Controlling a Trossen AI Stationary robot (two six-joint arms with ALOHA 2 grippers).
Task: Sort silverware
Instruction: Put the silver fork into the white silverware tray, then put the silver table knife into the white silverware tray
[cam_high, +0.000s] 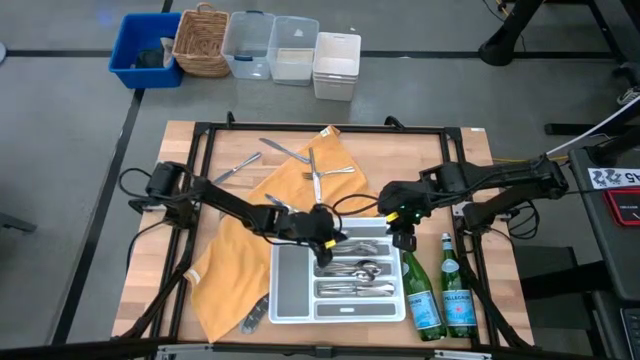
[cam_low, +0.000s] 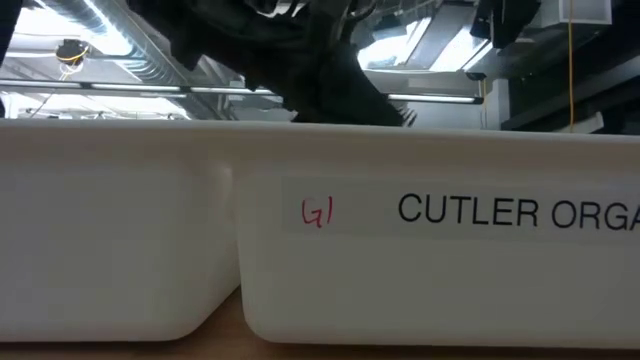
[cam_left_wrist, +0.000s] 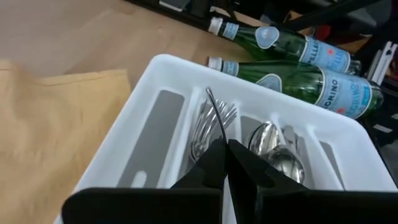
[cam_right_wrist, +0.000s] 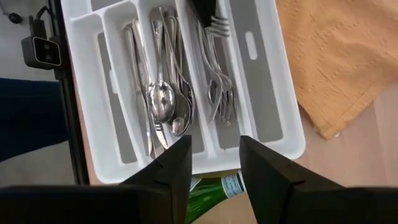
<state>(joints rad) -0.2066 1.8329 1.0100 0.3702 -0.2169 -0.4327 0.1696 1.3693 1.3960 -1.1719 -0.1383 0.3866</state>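
A white divided tray (cam_high: 284, 300) sits near the table's front edge, half on an orange cloth (cam_high: 225, 280). Forks (cam_right_wrist: 221, 93) fill one compartment, and spoons fill the one beside it, with knives in the next one beyond. More silverware (cam_high: 315, 175) lies loose on the cloth's far part. My left gripper (cam_left_wrist: 225, 152) reaches in from the left over the fork compartment, shut on a fork (cam_left_wrist: 216, 112). My right gripper (cam_right_wrist: 214, 158) hangs open above the tray's right end, nothing between its fingers. My left gripper pinches a fork between its two fingers, close behind the tined end (cam_right_wrist: 217, 26), which sticks out past the fingertips. The fingers slant downward from the table's left side. The fingers hide the handle. The fork is over the fork compartment; whether it touches the forks below I cannot tell.
Two green glass bottles (cam_high: 420, 295) (cam_high: 457, 295) lie just right of the tray, under my right arm. A dark-handled utensil (cam_high: 255, 315) lies on the cloth left of the tray. In the low view the tray's near wall (cam_low: 400, 280) fills the lower two thirds of the picture. Bins and a basket (cam_high: 200, 40) stand beyond the table.
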